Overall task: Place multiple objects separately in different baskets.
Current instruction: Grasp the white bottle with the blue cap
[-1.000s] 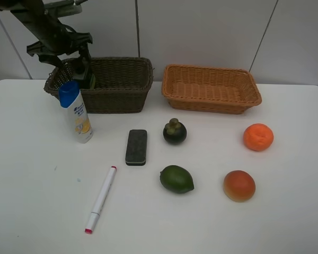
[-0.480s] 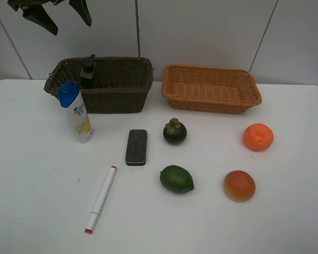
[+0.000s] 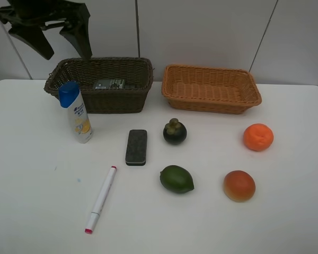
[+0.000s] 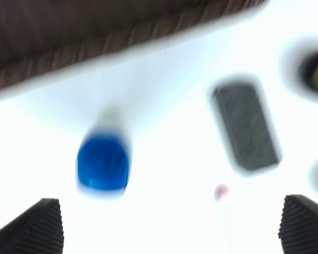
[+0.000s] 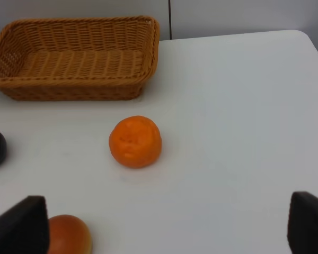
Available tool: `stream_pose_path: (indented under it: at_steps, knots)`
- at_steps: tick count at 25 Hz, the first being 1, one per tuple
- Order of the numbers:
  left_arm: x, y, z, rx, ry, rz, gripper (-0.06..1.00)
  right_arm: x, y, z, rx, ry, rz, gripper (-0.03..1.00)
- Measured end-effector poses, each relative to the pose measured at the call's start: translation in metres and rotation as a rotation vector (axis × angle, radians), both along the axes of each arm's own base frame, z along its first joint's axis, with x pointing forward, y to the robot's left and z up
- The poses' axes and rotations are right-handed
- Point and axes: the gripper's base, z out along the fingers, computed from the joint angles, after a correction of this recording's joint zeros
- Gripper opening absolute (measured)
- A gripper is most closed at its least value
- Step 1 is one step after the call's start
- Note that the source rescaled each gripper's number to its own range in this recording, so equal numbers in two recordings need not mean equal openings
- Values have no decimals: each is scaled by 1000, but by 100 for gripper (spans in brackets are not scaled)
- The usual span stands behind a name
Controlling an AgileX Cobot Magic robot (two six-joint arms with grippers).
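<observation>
My left gripper point(image 3: 57, 45) is open and empty, high above the left end of the dark brown basket point(image 3: 128, 100). The dark green bottle point(image 3: 108, 83) lies flat inside that basket. The shampoo bottle point(image 3: 76, 112) stands in front of it; its blue cap point(image 4: 103, 163) shows blurred in the left wrist view. The black eraser point(image 3: 136, 147), white marker point(image 3: 100, 199), mangosteen point(image 3: 175, 132), green fruit point(image 3: 176, 179), orange point(image 3: 258, 137) and red-orange fruit point(image 3: 239, 186) lie on the table. My right gripper point(image 5: 164, 233) is open, high above the table. The tan basket point(image 3: 211, 100) holds nothing.
The white table point(image 3: 37, 174) ends at a white panelled wall behind the baskets. The left wrist view is motion-blurred. The right arm is out of the exterior view. The table's right edge point(image 5: 315, 50) is well away from the orange.
My left gripper let go of the dark green bottle in the dark basket and rose clear. The bottle stood upright half a second ago and now lies flat.
</observation>
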Motion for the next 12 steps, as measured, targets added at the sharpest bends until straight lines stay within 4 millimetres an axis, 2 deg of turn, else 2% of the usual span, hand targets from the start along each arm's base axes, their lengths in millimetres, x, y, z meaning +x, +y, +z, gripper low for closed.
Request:
stream_pose_path:
  at_steps: [2, 6, 12]
  knots:
    - [-14, 7, -17, 55, 57, -10, 100, 0, 0, 0, 0, 0, 0, 100]
    - [-26, 14, -49, 121, 164, -18, 100, 0, 0, 0, 0, 0, 0, 100]
    - [-12, 11, -78, 132, 147, 3, 100, 0, 0, 0, 0, 0, 0, 100]
